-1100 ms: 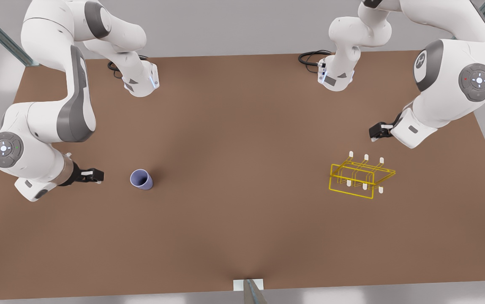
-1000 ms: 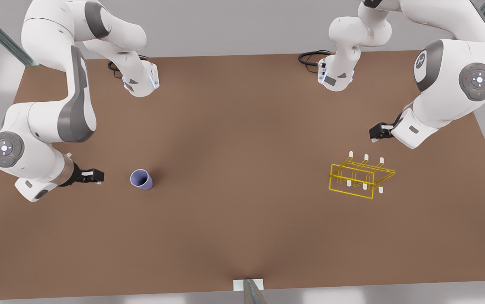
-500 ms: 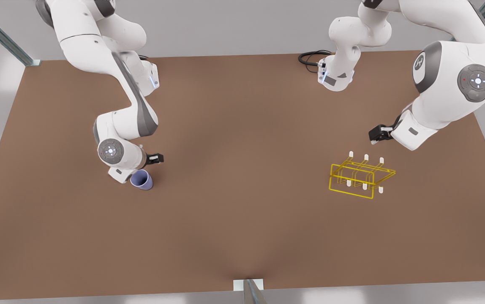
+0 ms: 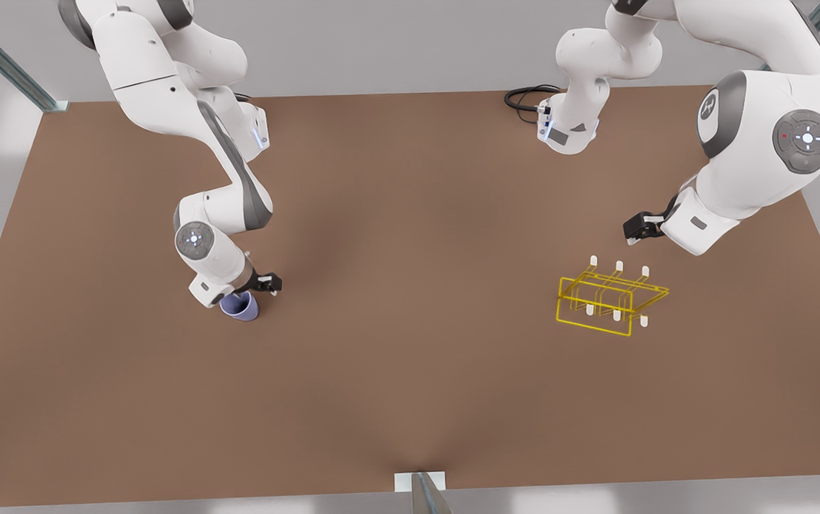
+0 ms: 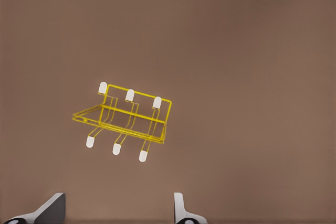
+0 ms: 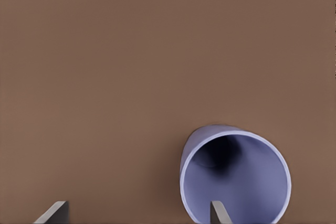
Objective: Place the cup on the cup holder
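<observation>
Reaching for the cup (image 4: 241, 306) is the step we judge to be in hand. Our right gripper (image 4: 265, 283), on the arm at the front view's left, hangs just above the lavender-blue cup, which stands upright on the brown table (image 4: 410, 371), mouth up. In the right wrist view the cup (image 6: 235, 174) shows its dark inside, and one of our fingertips (image 6: 218, 213) appears over its open mouth while the other sits well off to the side over bare table; the fingers are spread apart and hold nothing.

Our left gripper (image 4: 634, 227), on the arm at the front view's right, waits near the yellow wire cup holder (image 4: 610, 296), above and a little behind it. Its fingers are likewise spread and empty, with the cup holder (image 5: 123, 120) and its six white-tipped pegs plainly in the left wrist view.

The cup and the cup holder lie well apart, at opposite sides of the table, so nothing of the placing is done yet.

For the next move, we think the right gripper must lower so that one finger goes inside the cup and the other outside its wall, then clench on the rim. Centring matters: a finger landing on the rim could tip the light cup over.
</observation>
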Controlling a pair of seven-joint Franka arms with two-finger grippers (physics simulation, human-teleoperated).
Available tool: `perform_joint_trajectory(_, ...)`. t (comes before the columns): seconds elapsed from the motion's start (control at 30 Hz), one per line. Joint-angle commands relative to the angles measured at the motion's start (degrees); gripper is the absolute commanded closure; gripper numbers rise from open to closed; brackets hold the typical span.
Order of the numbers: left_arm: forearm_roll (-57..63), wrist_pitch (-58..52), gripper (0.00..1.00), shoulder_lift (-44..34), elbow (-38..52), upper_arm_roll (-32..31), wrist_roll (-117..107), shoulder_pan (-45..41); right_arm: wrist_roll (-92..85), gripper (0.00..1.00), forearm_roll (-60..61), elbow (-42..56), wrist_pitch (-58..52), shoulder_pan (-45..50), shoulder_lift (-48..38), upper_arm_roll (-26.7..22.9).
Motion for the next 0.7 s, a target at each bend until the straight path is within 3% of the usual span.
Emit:
perform_joint_trajectory(0.0, 0.0, 0.0, 0.00, 0.0, 0.0, 0.0, -0.3, 0.0, 3.5, 0.00, -0.2, -0.6, 3.0, -0.1, -0.1, 0.0)
perform_joint_trajectory(0.67, 0.0, 0.0, 0.00, 0.4, 0.0, 0.0, -0.3, 0.0, 3.5, 0.00, -1.4, -2.4, 4.2, -0.9, 2.4, 0.0)
